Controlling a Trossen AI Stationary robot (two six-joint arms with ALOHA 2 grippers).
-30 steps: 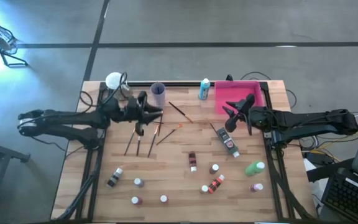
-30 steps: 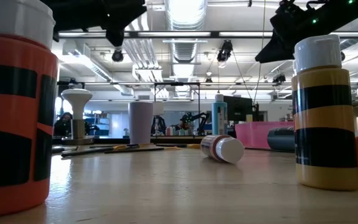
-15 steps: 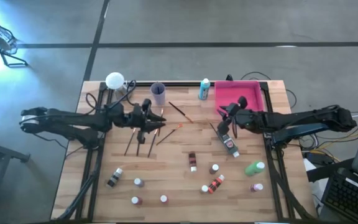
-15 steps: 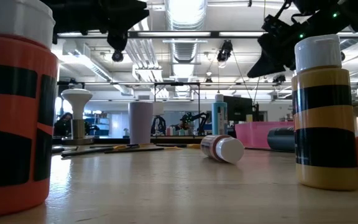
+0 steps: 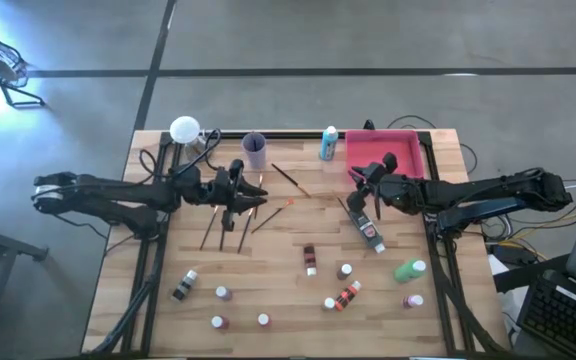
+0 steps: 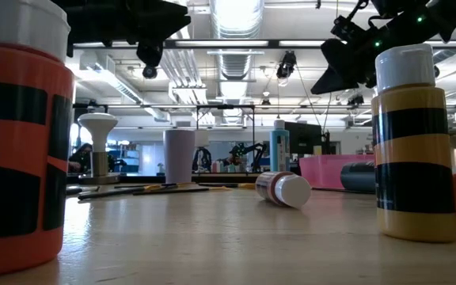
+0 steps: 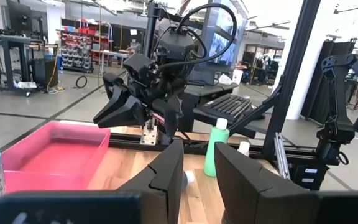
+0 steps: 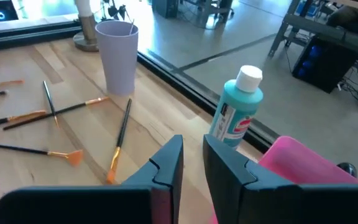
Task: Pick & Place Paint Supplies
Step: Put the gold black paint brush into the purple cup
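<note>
On the left back corner of the table [image 5: 268, 255] stands a white round knob [image 5: 183, 129], close to the edge. The left gripper [image 5: 240, 193] hangs over the left-middle part, above a group of brushes [image 5: 224, 226] that lie fanned on the wood. In the left wrist view its fingers [image 7: 166, 177] stand a little apart with nothing between them, so it grips nothing. Just behind it the cup [image 5: 254, 150] stands upright near the back edge, and one more brush [image 5: 288, 179] lies slanted beside the cup. The middle of the table between the two arms is mostly bare wood. A blue bottle [image 5: 329, 143] stands at the back edge, just left of the tray [image 5: 400, 146], which fills the right back corner. The right gripper [image 5: 365, 192] is at the front left corner of the tray; its fingers [image 8: 166, 163] leave only a thin gap, empty. A dark tube [image 5: 367, 229] lies on the wood just in front of it. Along the front part small bottles [image 5: 310, 258] are scattered, some lying, some standing, with free wood between them. A green bottle [image 5: 410, 269] stands near the right edge.
</note>
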